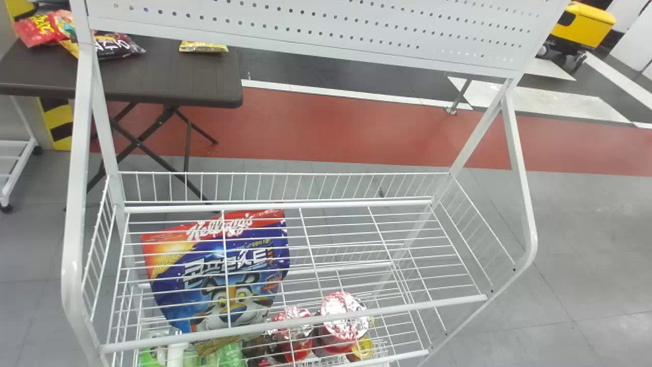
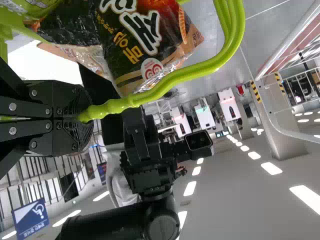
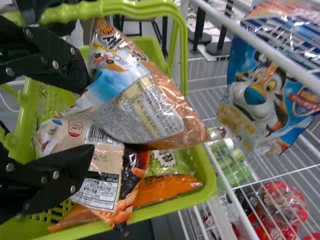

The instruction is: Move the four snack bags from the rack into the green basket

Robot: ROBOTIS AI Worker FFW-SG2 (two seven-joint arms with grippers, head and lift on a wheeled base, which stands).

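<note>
Right wrist view: the right gripper point(image 3: 90, 120) stands with its fingers wide apart over snack bags point(image 3: 145, 107) heaped in the green basket point(image 3: 209, 172), beside the white wire rack point(image 1: 277, 205).
The left gripper point(image 2: 84, 116) is closed around the basket's handle point(image 2: 172, 86); a blue bag point(image 1: 219, 280) lies on the rack's wire shelf, above red-and-silver packages point(image 1: 342, 318).

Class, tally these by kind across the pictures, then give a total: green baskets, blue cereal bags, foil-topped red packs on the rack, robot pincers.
Green basket: 1
Blue cereal bag: 1
Foil-topped red packs: 2
Pincers: 2 (left pincer, right pincer)
Total: 6
</note>
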